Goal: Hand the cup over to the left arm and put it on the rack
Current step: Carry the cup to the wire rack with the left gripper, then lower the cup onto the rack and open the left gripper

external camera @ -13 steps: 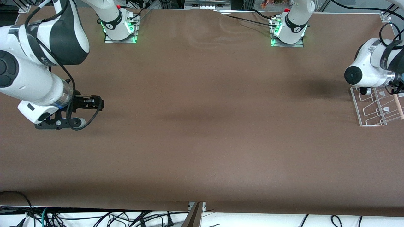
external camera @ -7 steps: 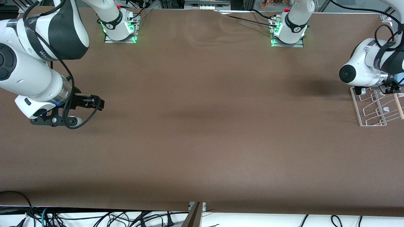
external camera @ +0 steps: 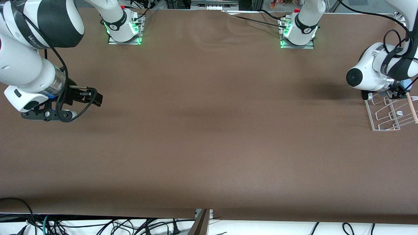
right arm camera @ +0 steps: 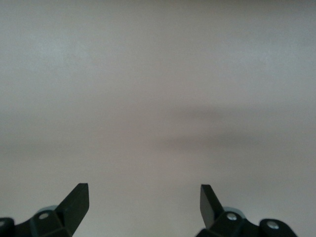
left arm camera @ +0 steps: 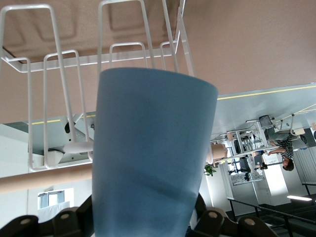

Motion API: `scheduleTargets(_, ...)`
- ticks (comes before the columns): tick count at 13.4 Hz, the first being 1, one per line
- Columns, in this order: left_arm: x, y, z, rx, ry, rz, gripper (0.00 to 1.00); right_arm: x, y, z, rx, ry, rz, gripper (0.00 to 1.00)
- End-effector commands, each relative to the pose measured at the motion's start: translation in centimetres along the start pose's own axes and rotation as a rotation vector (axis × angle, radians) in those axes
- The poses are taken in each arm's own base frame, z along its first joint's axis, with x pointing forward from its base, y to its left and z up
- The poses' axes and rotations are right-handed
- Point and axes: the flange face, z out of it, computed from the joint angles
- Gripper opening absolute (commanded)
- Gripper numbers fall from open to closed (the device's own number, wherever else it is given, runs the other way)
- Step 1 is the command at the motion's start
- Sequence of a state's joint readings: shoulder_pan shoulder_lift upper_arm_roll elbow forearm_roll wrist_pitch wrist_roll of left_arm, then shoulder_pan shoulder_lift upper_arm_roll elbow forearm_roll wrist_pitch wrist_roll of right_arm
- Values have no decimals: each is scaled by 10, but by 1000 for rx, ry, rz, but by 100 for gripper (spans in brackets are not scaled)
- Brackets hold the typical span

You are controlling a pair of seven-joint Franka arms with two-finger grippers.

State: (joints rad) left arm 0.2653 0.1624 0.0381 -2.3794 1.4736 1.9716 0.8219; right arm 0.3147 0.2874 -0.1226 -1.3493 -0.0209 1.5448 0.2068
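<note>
The left gripper (left arm camera: 143,224) sits over the rack (external camera: 388,114) at the left arm's end of the table. The cup (left arm camera: 150,153) fills the space between its black fingers, wide mouth pointing away from the wrist toward the rack's wire loops. Whether the fingers press on the cup's sides or have just let go, I cannot tell: the fingertips are hidden by the cup's body. In the front view only a sliver of light blue shows under the left arm's (external camera: 375,73) wrist, right by the rack edge farthest from the front camera.

The step in hand looks like the placing itself, with the handover done. The next move calls for making sure the cup is seated on a peg or within a loop before the fingers part fully, then backing the wrist straight off without snagging the wire frame or the wooden dowel (external camera: 412,109).

The right gripper (right arm camera: 144,197) waits over bare table at the right arm's end, its 2 fingers spread wide and holding nothing.
</note>
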Motion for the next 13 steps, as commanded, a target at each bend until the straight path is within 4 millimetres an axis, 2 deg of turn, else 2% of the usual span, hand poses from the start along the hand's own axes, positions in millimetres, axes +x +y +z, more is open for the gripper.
scheduleTargets(1,-10,0,3,16,-5,20,100,-21,5,2,7,17,-22,99)
scheduleTargets(3,-26,-2,-3,18,-7,-22,100,-43,13,12,29,69,-23,99)
scheduleTargets(4,-39,-4,-7,-3,18,-72,100,-45,14,13,32,78,-21,99)
scheduleTargets(8,-98,-16,-26,-164,216,-347,100,-30,17,-5,30,109,-9,99)
scheduleTargets(10,-129,-24,-42,-277,308,-469,100,-27,27,-11,31,121,11,99)
scheduleTargets(12,-156,-36,-65,-327,442,-577,100,-23,53,-10,47,115,50,99)
scheduleTargets(13,-171,-38,-73,-360,478,-615,100,-23,54,-10,53,113,60,99)
